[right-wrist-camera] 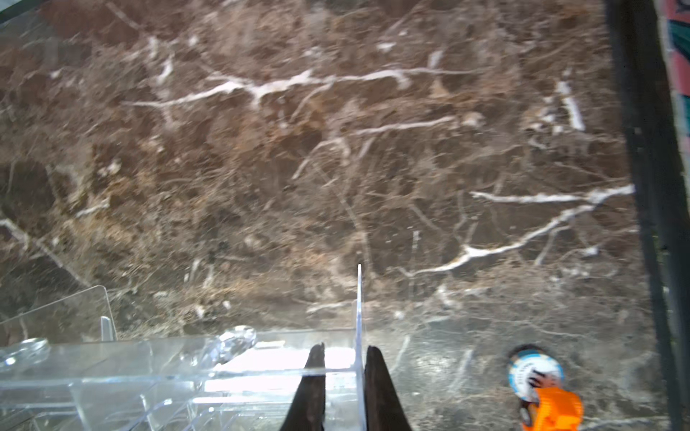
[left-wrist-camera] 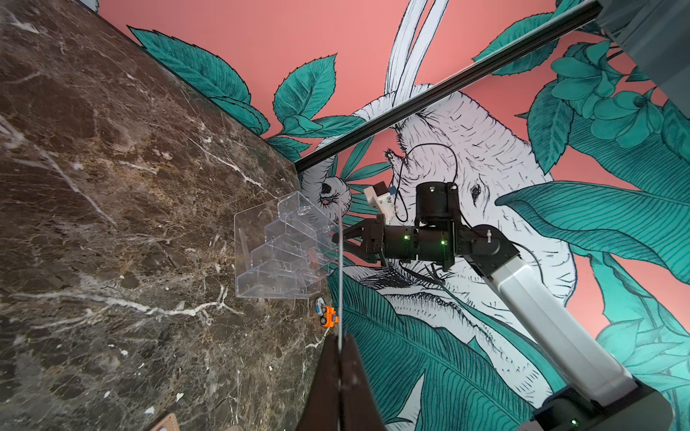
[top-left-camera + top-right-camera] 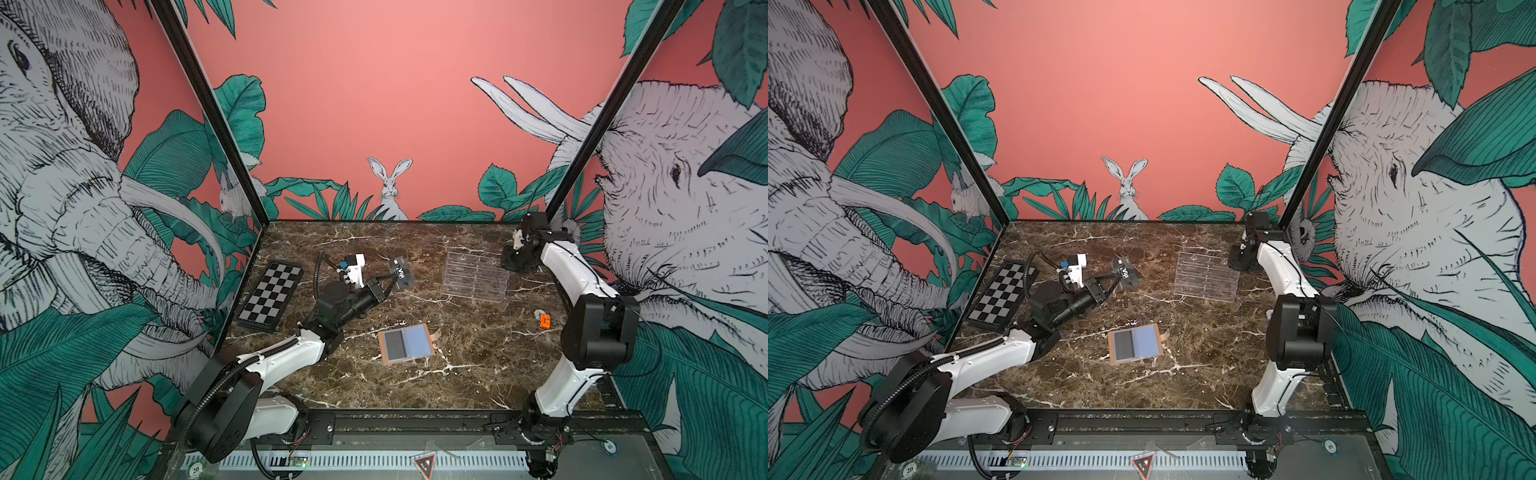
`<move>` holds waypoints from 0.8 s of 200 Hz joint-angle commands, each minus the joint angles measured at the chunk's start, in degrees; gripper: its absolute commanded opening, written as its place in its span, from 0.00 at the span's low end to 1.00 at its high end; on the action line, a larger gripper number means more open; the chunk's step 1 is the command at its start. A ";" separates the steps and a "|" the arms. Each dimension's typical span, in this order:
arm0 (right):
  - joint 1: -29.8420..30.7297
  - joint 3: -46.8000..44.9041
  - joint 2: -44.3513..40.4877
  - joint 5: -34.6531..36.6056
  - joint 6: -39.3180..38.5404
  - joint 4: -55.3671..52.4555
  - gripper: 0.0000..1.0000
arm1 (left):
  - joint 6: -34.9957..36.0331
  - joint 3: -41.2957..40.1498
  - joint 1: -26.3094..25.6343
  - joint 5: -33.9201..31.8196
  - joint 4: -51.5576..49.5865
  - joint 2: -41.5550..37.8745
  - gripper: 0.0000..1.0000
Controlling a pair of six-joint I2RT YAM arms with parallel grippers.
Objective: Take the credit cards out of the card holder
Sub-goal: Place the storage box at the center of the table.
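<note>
The tan card holder (image 3: 406, 343) lies open and flat on the marble near the middle, also seen in a top view (image 3: 1134, 341). One dark credit card (image 3: 394, 345) fills its left sleeve; the right sleeve looks pale blue. Behind it my left gripper (image 3: 394, 279) is shut on a black "VIP" credit card (image 3: 401, 272), held clear of the table. In the left wrist view that card (image 2: 340, 283) shows edge-on between the closed fingers (image 2: 328, 369). At the back right, my right gripper (image 1: 345, 349) stands narrowly open astride a side wall of the clear acrylic stand (image 1: 112, 377).
The clear acrylic tiered stand (image 3: 476, 276) sits at the back right. A chequered board (image 3: 270, 297) lies by the left wall. An orange toy (image 3: 544, 321) and a small round disc (image 1: 534, 367) lie near the right edge.
</note>
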 commanded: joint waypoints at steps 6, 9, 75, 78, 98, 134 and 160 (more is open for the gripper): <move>4.71 -0.30 -3.00 2.92 3.93 1.60 0.00 | 0.66 -1.40 0.33 -1.15 3.44 -0.98 0.00; 5.24 -0.34 -3.08 3.33 4.26 1.60 0.00 | 0.62 -1.46 0.34 -1.19 3.49 -1.04 0.00; 15.48 0.11 -1.48 7.09 11.34 3.13 0.00 | 2.07 -4.19 0.36 -4.22 4.96 -4.03 0.00; 15.83 0.09 -1.42 7.30 11.62 3.24 0.00 | 2.11 -4.38 0.32 -4.45 4.91 -4.17 0.00; 18.03 -0.05 -0.12 7.23 13.42 4.32 0.00 | 2.50 -5.17 0.31 -5.12 4.67 -5.09 0.00; 21.37 1.08 2.28 8.34 15.25 4.59 0.00 | 2.43 -5.96 0.40 -5.06 4.60 -5.89 0.00; 23.22 3.08 4.20 9.75 16.08 3.59 0.00 | 2.45 -6.39 0.27 -5.26 4.62 -6.29 0.00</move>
